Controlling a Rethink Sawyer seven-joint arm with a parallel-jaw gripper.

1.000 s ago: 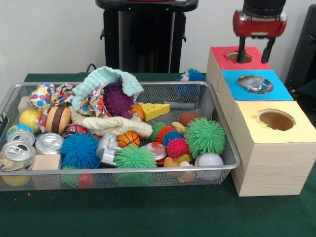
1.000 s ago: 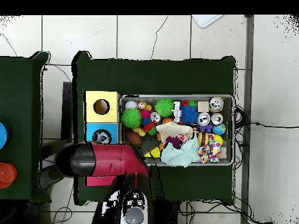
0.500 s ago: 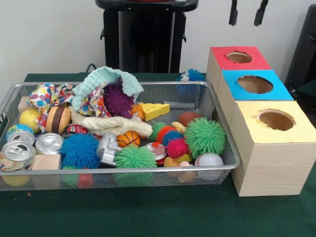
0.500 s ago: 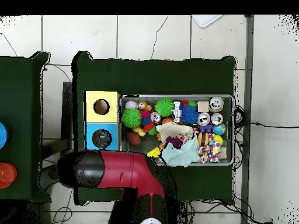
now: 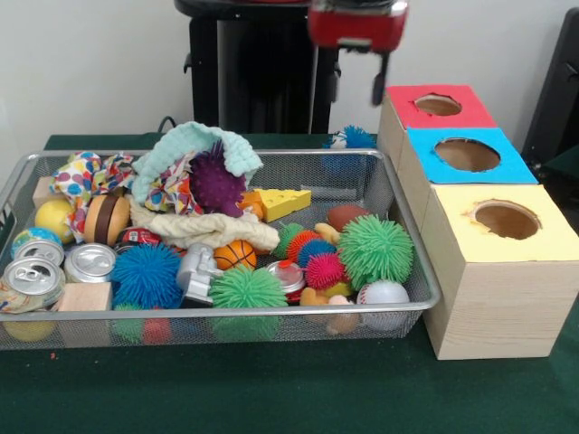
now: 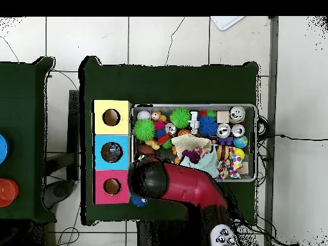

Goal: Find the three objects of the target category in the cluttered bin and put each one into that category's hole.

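Pincer (image 5: 355, 80) — empty, spread — above bin (image 5: 412, 237).

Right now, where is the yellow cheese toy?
In the front view the cheese wedge lies in the wire basket toward its far side, just right of the purple spiky ball and left of the brown ball.

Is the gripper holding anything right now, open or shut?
Open and empty: the gripper hangs above the bin's far edge, fingers apart with nothing between them.
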